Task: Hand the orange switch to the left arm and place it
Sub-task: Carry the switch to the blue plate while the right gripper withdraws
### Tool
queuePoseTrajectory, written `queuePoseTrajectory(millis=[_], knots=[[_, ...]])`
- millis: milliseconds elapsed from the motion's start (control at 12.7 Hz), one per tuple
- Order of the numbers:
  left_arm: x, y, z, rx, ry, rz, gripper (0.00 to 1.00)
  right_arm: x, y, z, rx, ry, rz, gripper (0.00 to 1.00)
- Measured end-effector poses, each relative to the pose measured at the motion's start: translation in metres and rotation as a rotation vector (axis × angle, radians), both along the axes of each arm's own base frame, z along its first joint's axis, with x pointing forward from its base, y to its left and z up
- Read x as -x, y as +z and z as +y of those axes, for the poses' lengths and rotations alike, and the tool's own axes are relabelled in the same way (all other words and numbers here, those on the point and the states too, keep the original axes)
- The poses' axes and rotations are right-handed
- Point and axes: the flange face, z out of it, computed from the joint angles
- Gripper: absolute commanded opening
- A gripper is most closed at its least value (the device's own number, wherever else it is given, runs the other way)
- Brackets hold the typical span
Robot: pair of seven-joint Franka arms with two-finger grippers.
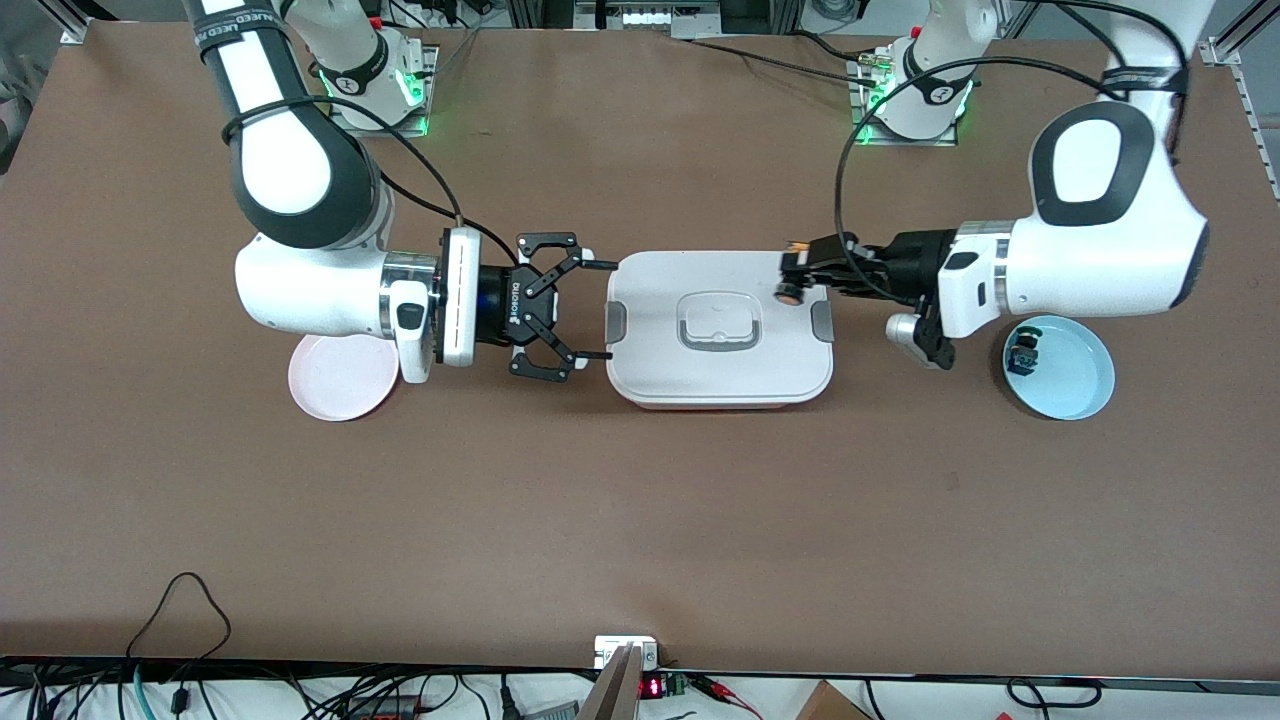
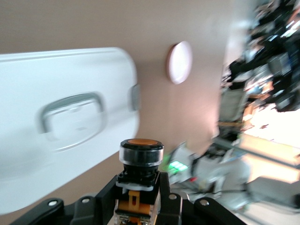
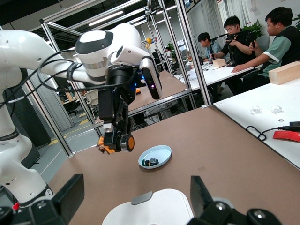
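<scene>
Both arms are parting over the box after the handover. Left hand is gripping the orange switch above the lid's edge; right hand is spread wide beside the box. Next: left hand lowering the switch into the blue plate.

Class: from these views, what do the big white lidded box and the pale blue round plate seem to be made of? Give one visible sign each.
Large white rounded-rectangular lidded box: probably matte moulded plastic, given its soft rounded corners and clip-on grey latches. Pale blue round plate: likely smooth plastic or melamine, given its even colour and thin raised rim with faint sheen; glazed ceramic can't be excluded.
</scene>
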Motion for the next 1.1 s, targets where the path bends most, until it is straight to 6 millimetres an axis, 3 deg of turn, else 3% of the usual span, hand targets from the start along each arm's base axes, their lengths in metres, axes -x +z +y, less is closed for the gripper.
queuePoseTrajectory(millis=[157, 314, 471, 707, 1099], knots=[[-0.002, -0.011, 0.041, -0.12, -0.108, -0.07, 0.06, 0.011, 0.005, -0.017, 0.003, -0.01, -0.003, 1.0], [-0.004, -0.024, 0.079, -0.247, -0.255, -0.157, 0.06, 0.021, 0.014, -0.053, -0.021, -0.004, -0.013, 1.0], [-0.004, -0.032, 0.1, -0.366, -0.442, -0.238, 0.06, 0.024, 0.012, -0.098, -0.07, 0.024, -0.022, 1.0], [-0.005, -0.041, 0.13, -0.521, -0.767, -0.321, 0.05, 0.033, -0.008, -0.158, -0.122, 0.078, -0.003, 1.0], [-0.012, -0.07, 0.189, -0.638, -1.192, -0.382, 0.06, 0.052, -0.013, -0.235, -0.157, 0.163, -0.01, 1.0]])
